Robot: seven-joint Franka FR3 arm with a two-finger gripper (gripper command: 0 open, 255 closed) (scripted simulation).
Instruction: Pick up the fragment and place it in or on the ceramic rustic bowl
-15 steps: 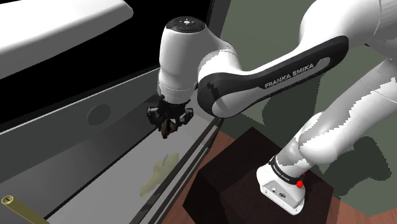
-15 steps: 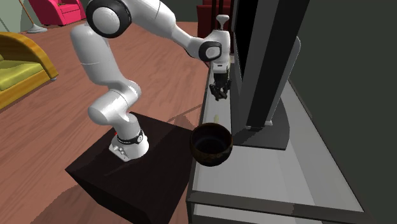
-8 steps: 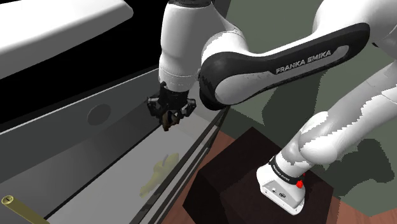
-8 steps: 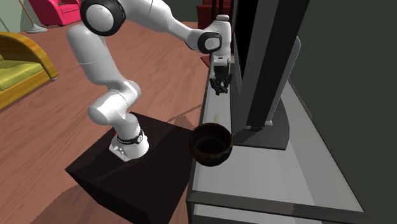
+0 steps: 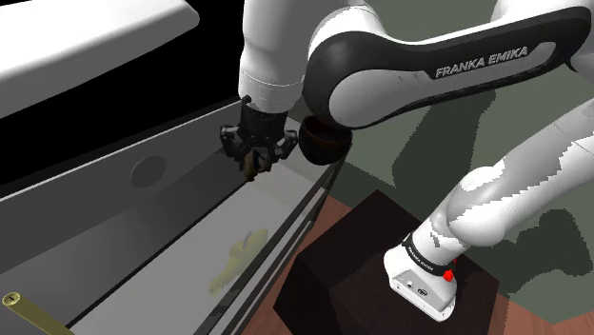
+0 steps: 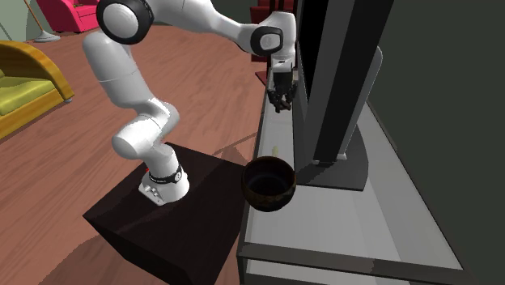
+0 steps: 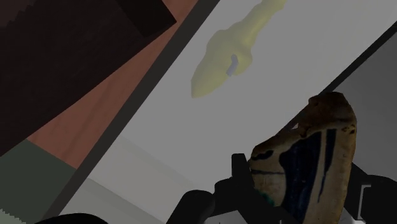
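Note:
The fragment is a tan shard with dark blue patches, clasped between my black fingers and held in the air above the grey shelf. My gripper is shut on the fragment, which pokes out below it. The dark brown bowl stands on the shelf's near end in the second exterior view, well apart from my gripper. In the shoulder view the bowl peeks out just to the gripper's right, behind the forearm.
A pale yellowish shape lies flat on the shelf under the gripper, also seen as a pale patch. A tall dark screen on a grey base rises right beside the gripper. A yellowish cylinder sits at the shoulder view's lower left.
The gripper has risen a little with the fragment still in it. The arm has swung upward, uncovering the bowl in the shoulder view.

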